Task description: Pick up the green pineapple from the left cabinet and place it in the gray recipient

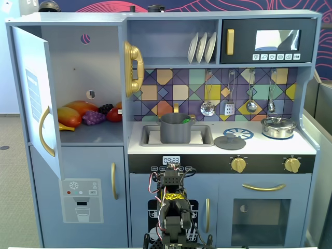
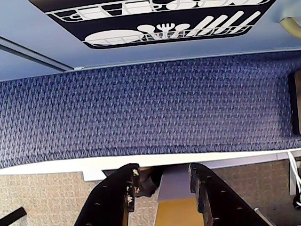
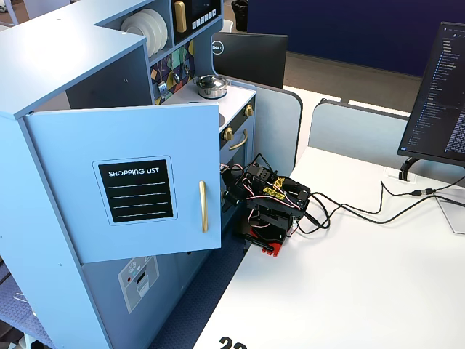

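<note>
The gray recipient (image 1: 174, 129) stands in the sink of the toy kitchen. A small bright green thing, the green pineapple (image 1: 185, 121), shows just inside its rim; most of it is hidden. The left cabinet (image 1: 78, 67) stands with its door (image 1: 31, 93) swung open, and it holds an orange mango, purple grapes and a red fruit, nothing green. My arm (image 1: 174, 215) is folded low in front of the kitchen, far below the pot. In the wrist view my gripper (image 2: 162, 172) is open and empty, pointing down at blue carpet.
A gray lid (image 1: 230, 142) lies on the counter beside the sink. A shiny silver lidded pot (image 1: 278, 126) stands at the right. The open cabinet door (image 3: 145, 182) juts out beside my arm (image 3: 272, 203). Cables (image 3: 363, 211) run across the white table.
</note>
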